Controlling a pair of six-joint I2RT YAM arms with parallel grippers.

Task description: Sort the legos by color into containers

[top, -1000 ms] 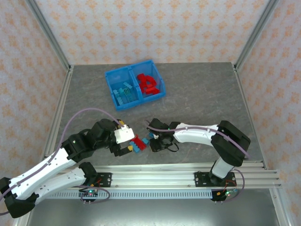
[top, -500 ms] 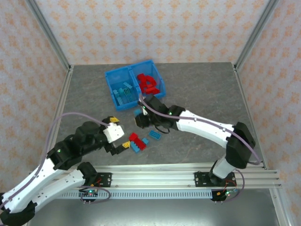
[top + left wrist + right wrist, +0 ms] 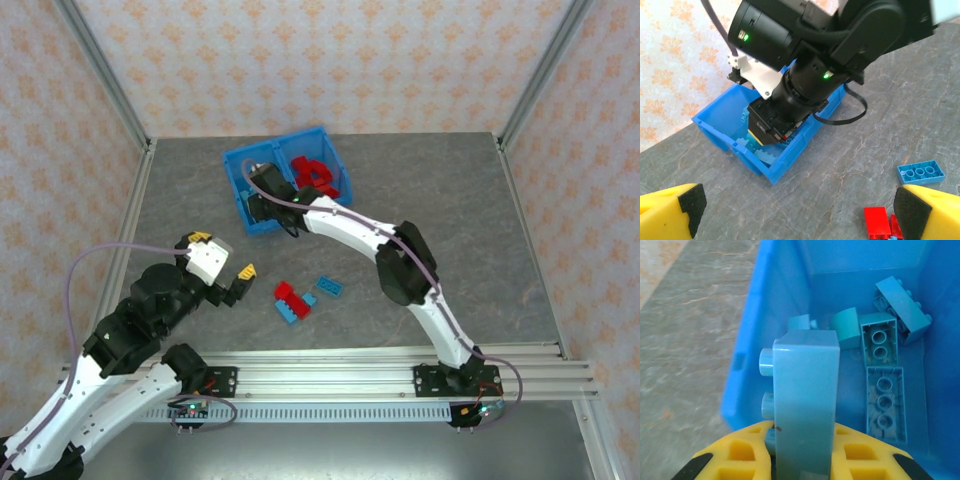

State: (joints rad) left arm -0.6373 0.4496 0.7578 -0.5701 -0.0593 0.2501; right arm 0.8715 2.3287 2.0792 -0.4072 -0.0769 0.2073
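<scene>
The blue bin (image 3: 278, 143) stands at the back left of the table. Its left container holds several light blue legos (image 3: 884, 395); its right one holds red legos (image 3: 318, 178). My right gripper (image 3: 262, 198) hangs over the left container, shut on a light blue brick (image 3: 805, 390) that stands upright between its yellow fingers (image 3: 740, 457). My left gripper (image 3: 223, 255) is open, left of the loose legos, with nothing between its fingers (image 3: 670, 212). On the table lie a red brick (image 3: 287, 293) and a light blue brick (image 3: 330, 286).
Further light blue pieces (image 3: 292, 312) lie against the red brick. The left wrist view looks across bare grey table at the bin's near corner (image 3: 771, 176), a light blue brick (image 3: 921, 171) and a red brick (image 3: 876, 221). Metal frame posts and patterned walls enclose the table.
My right arm has swung from the loose pile up to the bin's left container, carrying the light blue brick. My left arm has drawn back leftward from the pile, still open.
</scene>
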